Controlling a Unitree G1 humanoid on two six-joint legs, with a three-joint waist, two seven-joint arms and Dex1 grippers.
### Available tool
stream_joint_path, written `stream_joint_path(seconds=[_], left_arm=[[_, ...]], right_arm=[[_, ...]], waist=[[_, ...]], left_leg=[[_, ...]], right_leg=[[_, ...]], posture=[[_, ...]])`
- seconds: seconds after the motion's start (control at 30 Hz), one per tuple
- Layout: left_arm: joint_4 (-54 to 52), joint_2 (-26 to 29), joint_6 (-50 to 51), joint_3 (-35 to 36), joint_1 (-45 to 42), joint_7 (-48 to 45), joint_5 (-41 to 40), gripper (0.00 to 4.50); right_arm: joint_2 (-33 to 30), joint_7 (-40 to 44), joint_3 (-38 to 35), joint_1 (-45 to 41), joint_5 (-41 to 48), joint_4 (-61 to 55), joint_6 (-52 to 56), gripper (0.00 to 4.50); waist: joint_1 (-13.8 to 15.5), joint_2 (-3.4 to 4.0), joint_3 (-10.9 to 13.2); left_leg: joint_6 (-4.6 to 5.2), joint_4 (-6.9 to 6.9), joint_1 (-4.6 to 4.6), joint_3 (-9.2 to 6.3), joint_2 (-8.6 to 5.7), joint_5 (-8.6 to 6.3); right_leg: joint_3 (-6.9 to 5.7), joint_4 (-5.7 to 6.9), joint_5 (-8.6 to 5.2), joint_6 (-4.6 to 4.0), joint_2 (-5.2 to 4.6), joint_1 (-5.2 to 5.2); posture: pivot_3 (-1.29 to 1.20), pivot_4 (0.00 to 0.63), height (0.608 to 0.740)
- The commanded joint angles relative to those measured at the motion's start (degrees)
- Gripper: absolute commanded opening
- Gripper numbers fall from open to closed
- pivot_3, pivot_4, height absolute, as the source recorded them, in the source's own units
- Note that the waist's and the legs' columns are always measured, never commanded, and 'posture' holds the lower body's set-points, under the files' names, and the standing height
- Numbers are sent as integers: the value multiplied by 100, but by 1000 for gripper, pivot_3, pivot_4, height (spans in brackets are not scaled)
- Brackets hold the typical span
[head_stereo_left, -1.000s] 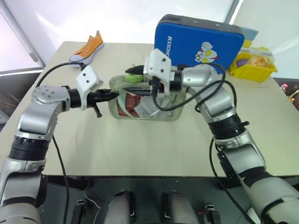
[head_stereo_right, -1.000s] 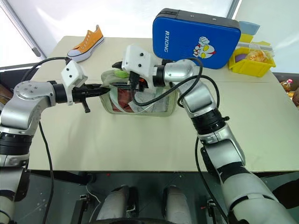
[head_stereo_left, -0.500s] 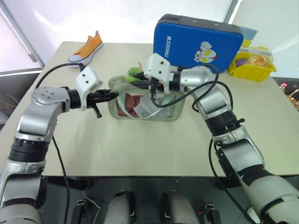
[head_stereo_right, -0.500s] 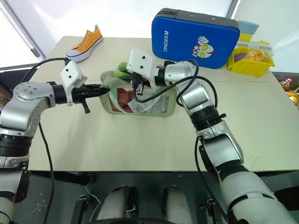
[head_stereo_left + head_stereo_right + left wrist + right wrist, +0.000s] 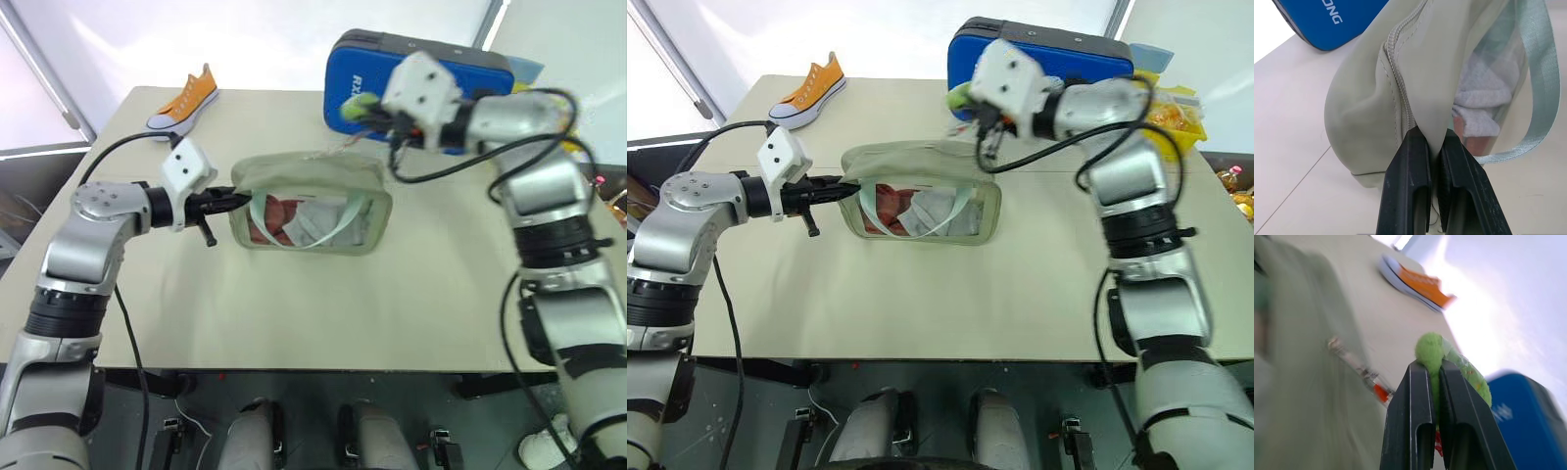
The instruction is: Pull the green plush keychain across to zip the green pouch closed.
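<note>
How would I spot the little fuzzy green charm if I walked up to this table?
Start at the big blue case standing at the table's far edge. Just in front of its left end, the robot's right pincer is shut on the green plush keychain, held above the green pouch. It is bright lime and furry, unlike the pale, smooth pouch.

Your pouch sits mid-surface, the case behind it to the right. The shoe lies far back left, the bin far right.
</note>
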Motion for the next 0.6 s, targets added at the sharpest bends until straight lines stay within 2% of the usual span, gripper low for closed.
stream_joint_path(seconds=[0.03,0.13,0.23,0.4,0.6], left_arm=[[-111,38,22,101,66,45,-12,0],[-114,10,60,106,75,91,-26,0],[-123,-24,82,86,64,114,-28,0],[-133,-69,111,39,26,119,-31,0],[-182,-34,150,57,47,115,-39,0]], right_arm=[[-526,-394,-419,296,-335,-274,84,45],[-846,-774,-600,876,-523,-383,129,45],[-736,-1062,-679,1407,-467,-527,317,45],[247,-1646,-644,2453,-143,-701,742,45],[1075,-1851,-455,2929,49,-837,1052,45]], waist=[[-7,0,0],[-3,0,0],[-4,2,1],[-10,-3,-2],[-21,4,1]], left_leg=[[0,0,0,1,0,0],[0,-3,0,1,1,0],[-1,-2,0,5,1,1],[-2,-1,6,2,5,1],[-2,-1,9,3,6,1]], right_leg=[[0,0,0,0,0,0],[0,-1,0,0,0,-1],[1,-1,0,1,0,-3],[0,-3,0,1,6,7],[1,-2,0,1,10,8]], posture=[[0,150,740],[0,150,740],[0,150,740],[0,150,740],[0,150,740]])
